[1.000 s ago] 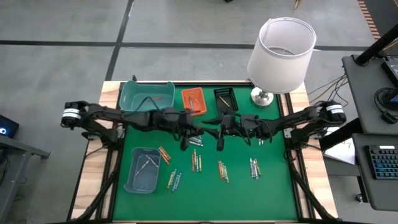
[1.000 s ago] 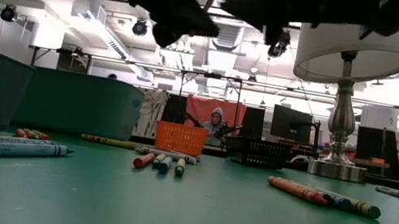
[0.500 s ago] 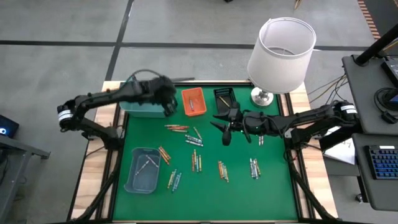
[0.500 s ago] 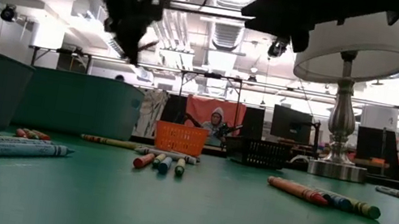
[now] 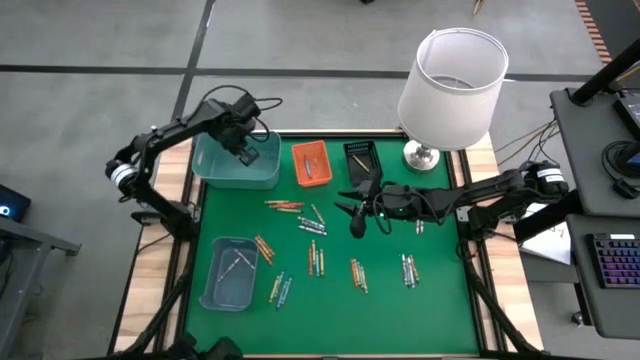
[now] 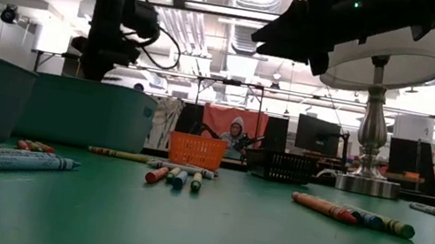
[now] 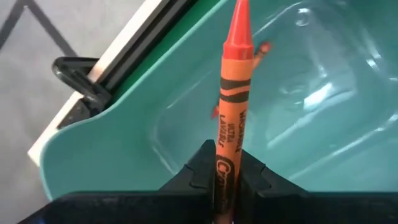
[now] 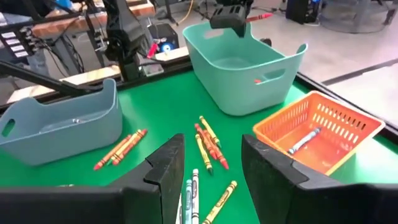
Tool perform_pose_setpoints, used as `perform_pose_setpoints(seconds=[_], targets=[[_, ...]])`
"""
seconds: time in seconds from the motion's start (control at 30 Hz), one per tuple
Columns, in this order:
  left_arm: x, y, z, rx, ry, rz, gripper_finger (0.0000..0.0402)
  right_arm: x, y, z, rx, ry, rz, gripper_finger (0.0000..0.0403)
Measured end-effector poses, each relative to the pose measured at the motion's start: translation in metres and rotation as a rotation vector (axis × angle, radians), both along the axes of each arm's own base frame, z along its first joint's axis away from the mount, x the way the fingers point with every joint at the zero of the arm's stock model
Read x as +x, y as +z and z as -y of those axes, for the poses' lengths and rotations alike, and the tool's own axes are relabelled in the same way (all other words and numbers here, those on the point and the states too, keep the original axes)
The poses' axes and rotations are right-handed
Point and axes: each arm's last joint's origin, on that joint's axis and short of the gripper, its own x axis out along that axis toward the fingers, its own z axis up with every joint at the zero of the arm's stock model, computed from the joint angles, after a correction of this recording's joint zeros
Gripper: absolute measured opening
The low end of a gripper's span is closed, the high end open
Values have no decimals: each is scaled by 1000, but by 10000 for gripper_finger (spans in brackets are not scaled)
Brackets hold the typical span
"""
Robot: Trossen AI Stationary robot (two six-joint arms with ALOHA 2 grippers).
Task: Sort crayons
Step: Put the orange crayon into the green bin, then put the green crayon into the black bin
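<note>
Fingers of the left gripper (image 7: 227,177) pinch a thin orange wax crayon (image 7: 234,106), pointing lengthwise over the teal plastic tub (image 7: 124,134); the right gripper (image 8: 211,165) hangs spread.

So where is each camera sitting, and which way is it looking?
High view: above the table, looking straight down; both arms show, the left hand over the teal bin, the right hand mid-table.
Low view: at tabletop height, looking across crayons into the room; arms come in from above.
Left wrist view: on the left arm, looking into the teal bin; its fingers pinch an orange crayon.
Right wrist view: on the right arm, looking across the mat; its open fingers show.
Shared: both wrist views show the teal bin.
</note>
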Motion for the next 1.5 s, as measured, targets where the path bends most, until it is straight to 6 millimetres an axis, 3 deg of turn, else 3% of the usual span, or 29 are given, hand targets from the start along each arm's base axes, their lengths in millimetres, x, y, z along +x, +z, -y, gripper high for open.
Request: perform_pose_setpoints(seconds=[0.47,0.7,1.03,1.3,1.5], targets=[[-1,-2,0,27,8,-67,59,1,-3,0,15,-4,-7,148],[6,10,15,47,3,46,61,0,-6,0,62,-21,-31,148],[30,25,73,167,-256,433,61,-11,-28,0,215,-107,-230,148],[34,17,135,261,-441,769,61,-21,-41,-1,458,-168,-351,148],[29,11,164,303,-541,969,61,-21,-37,-4,586,-142,-403,148]])
